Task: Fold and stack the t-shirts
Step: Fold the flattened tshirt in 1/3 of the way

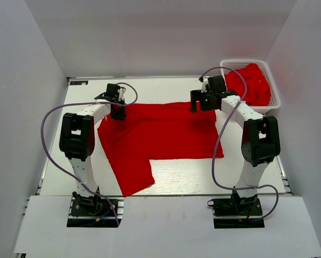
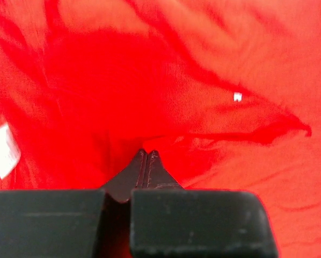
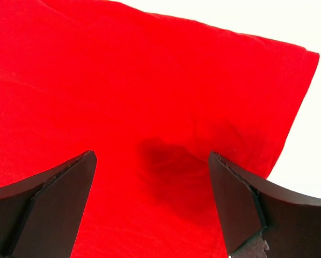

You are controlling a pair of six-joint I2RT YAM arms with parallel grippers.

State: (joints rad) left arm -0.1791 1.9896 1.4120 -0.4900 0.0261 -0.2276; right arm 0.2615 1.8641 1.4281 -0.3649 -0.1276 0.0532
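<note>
One red t-shirt point(image 1: 160, 134) lies spread on the white table, with one part reaching toward the near left edge. My left gripper point(image 1: 117, 112) is at the shirt's far left corner. In the left wrist view its jaws point(image 2: 146, 154) are closed together on the red cloth point(image 2: 203, 107), and a crease runs from the tips. My right gripper point(image 1: 195, 106) hovers over the shirt's far right edge. In the right wrist view it point(image 3: 150, 161) is open wide and empty above flat cloth point(image 3: 150, 80) near a corner. More red t-shirts point(image 1: 249, 83) lie in the basket.
A white mesh basket point(image 1: 245, 61) stands at the far right corner of the table point(image 1: 246, 172). A white label point(image 2: 2, 150) shows on the cloth in the left wrist view. White walls close in the table on three sides.
</note>
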